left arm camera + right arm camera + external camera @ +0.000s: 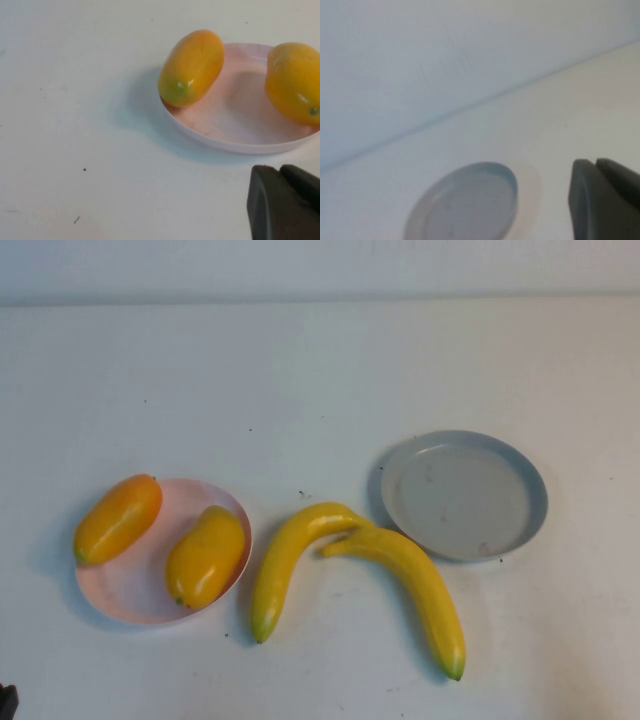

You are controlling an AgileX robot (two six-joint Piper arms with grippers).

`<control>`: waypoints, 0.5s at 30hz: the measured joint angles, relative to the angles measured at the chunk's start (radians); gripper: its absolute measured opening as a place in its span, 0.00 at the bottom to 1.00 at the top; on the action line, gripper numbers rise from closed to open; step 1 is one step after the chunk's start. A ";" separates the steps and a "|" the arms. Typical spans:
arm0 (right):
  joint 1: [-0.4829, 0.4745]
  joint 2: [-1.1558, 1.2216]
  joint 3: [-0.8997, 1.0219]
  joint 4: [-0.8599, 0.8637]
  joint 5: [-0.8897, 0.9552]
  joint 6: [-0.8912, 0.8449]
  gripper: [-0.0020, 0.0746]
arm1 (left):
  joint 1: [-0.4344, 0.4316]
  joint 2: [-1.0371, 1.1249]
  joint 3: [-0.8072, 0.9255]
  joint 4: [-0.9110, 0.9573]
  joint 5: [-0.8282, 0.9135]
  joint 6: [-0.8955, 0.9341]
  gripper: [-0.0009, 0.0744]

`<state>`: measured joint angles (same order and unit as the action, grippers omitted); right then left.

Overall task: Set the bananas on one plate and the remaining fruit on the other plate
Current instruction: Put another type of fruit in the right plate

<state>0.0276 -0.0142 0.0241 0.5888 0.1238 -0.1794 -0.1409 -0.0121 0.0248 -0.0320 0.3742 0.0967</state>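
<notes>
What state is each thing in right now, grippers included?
pink plate: holds both mangoes.
orange mango: lying across the pink plate's far-left rim.
yellow mango: lying inside the pink plate.
grey plate: empty.
left banana: on the table between the plates.
right banana: on the table, its stem end touching the left banana.
left gripper: shut, empty, near the pink plate.
right gripper: shut, empty, near the grey plate.

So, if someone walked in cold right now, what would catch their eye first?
Two yellow bananas lie on the bare table, tips touching, between the plates. The pink plate at left holds both mango-like fruits; the grey plate at right is empty. The left hand hangs shut near the pink plate, the right hand shut near the grey.
</notes>
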 joint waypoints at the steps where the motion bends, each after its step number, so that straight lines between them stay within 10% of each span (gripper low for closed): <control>1: 0.000 0.000 0.000 0.064 -0.015 0.000 0.00 | 0.000 0.000 0.000 0.000 0.000 0.000 0.01; 15: 0.000 0.024 -0.114 0.316 0.116 -0.002 0.00 | 0.000 0.000 0.000 0.000 0.000 0.000 0.01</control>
<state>0.0276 0.0098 -0.0903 0.9048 0.2400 -0.1817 -0.1409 -0.0121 0.0248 -0.0320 0.3742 0.0967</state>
